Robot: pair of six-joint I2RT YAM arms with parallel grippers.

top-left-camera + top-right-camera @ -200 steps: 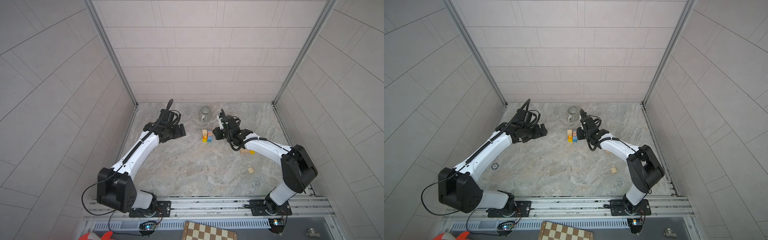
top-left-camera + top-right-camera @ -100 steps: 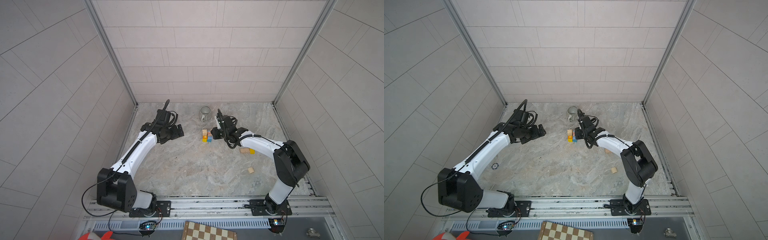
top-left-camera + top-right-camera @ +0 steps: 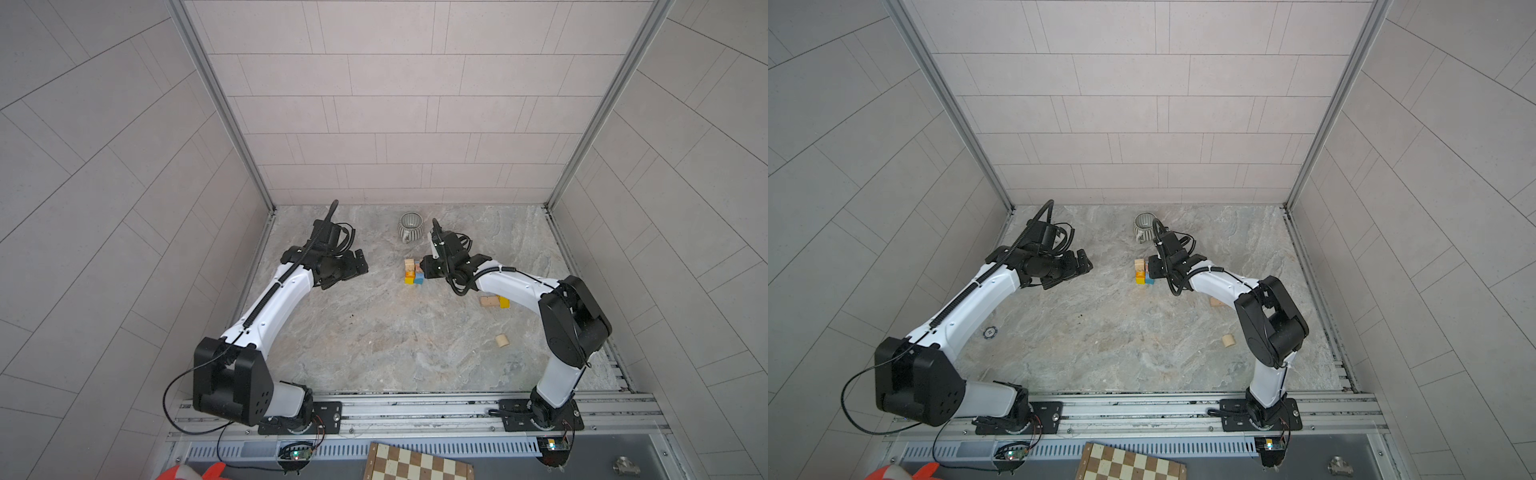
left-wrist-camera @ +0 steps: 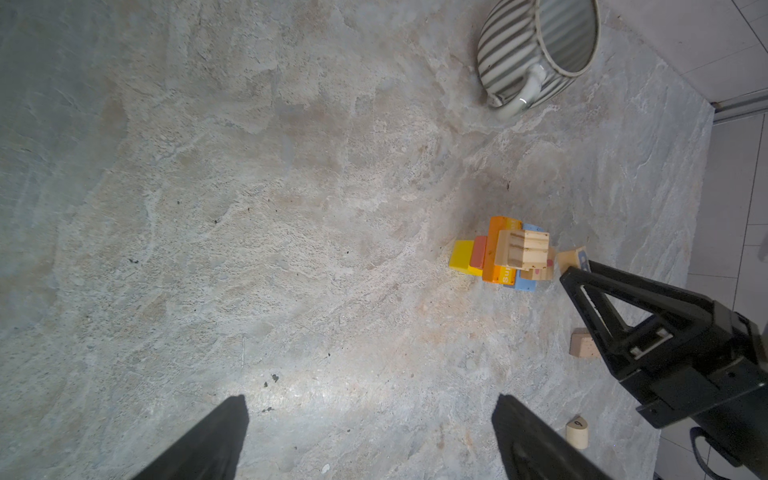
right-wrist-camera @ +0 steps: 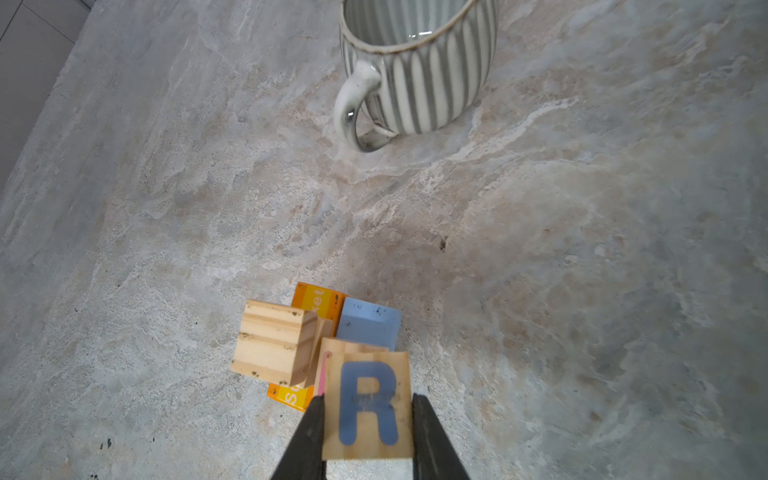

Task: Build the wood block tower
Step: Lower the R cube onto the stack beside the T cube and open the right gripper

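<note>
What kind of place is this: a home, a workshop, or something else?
Probably a robot test cell, not a home. The left arm and right arm stand on a metal rail, plain tiled walls enclose the stone-look table, and toy wooden blocks and a ribbed mug sit on it.

**I Am Working in a Robot Test Booth**

I am looking into a small robot lab booth, not a home or a shop. Pale tiled walls (image 3: 395, 104) are closing it in on three sides, and metal posts (image 3: 220, 104) are standing in the corners. Two white and black robot arms (image 3: 274, 299) are sitting bolted to a metal rail (image 3: 415, 411) at the front. A little board (image 3: 296, 454) is glowing green just below the rail. Toy wood blocks (image 3: 413, 272) and a striped mug (image 3: 410, 225) are sitting on the stone-look table (image 3: 374, 340). A chessboard (image 3: 415, 463) is lying out in front.
</note>
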